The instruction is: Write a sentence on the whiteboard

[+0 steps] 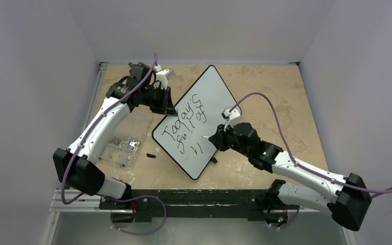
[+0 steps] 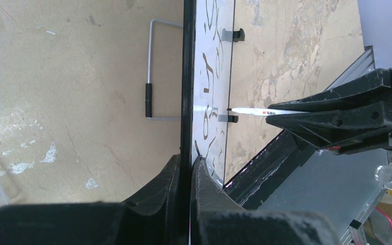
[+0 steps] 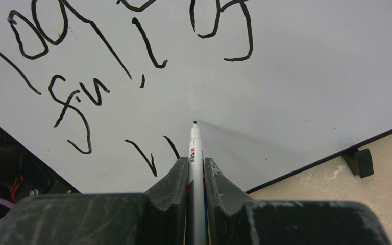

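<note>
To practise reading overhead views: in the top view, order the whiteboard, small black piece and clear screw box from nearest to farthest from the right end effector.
1. whiteboard, directly at the right end effector.
2. small black piece, just left of the board's near corner.
3. clear screw box, farther left.

White whiteboard (image 1: 213,92), thin black rim; black sentence (image 1: 184,122); white marker (image 3: 196,150), black tip; tan mottled table (image 1: 275,92)
</note>
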Tool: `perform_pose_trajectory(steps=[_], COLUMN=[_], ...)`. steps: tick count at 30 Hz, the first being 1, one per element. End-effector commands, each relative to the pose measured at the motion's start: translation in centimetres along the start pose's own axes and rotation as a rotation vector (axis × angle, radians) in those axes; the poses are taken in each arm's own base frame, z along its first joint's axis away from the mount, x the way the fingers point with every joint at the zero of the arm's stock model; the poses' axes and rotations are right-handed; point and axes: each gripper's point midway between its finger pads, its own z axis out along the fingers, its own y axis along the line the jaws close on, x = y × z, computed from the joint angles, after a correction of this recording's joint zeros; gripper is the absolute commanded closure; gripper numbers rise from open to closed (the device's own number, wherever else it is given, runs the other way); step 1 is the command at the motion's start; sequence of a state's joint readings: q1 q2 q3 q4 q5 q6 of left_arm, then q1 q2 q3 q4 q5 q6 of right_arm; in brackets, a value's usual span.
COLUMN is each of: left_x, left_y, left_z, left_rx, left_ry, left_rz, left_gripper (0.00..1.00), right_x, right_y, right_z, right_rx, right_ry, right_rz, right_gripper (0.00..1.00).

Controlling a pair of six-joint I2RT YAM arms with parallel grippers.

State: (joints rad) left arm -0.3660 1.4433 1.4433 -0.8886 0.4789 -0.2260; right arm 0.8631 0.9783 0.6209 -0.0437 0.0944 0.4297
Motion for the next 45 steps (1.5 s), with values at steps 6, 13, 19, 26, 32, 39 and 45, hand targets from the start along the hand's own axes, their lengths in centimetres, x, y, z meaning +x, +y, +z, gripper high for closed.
perform_pose_trajectory(steps=[6,13,19,26,32,39,45], left_x=[-1.8,-1.8,-1.8,-1.9,-1.9,-1.8,-1.8], left_y=[3.6,3.6,3.6,3.6,3.5,3.6,3.5], left_z=[-1.3,-1.3,-1.3,-1.4,-1.3,-1.4,-1.3], left_rx=[-0.193,-0.194,-0.194,-0.195,-0.193,-0.193,-0.191], left_ry=[-0.087,-0.087,-0.088,-0.089,-0.089,-0.089,-0.088], left_rz=[0.035,0.035,0.035,0.035,0.034,0.033,0.033], left_gripper=[1.00,1.00,1.00,1.00,1.00,1.00,1.00], right_x=[-2.4,-0.9,1.2,3.5,4.0,2.9,0.7], right_y=[0.9,1.3,0.8,0.1,-0.3,-0.4,-0.9], right_z=[0.7,0.7,0.9,0.5,-0.3,0.2,1.1], right_rx=[-0.020,-0.060,-0.065,-0.054,-0.051,-0.015,0.060], right_ry=[-0.072,-0.031,0.021,0.069,0.066,0.043,0.020], right_rz=[-0.005,0.003,-0.002,0.024,0.038,0.063,0.033], right_gripper=[1.00,1.00,1.00,1.00,1.00,1.00,1.00])
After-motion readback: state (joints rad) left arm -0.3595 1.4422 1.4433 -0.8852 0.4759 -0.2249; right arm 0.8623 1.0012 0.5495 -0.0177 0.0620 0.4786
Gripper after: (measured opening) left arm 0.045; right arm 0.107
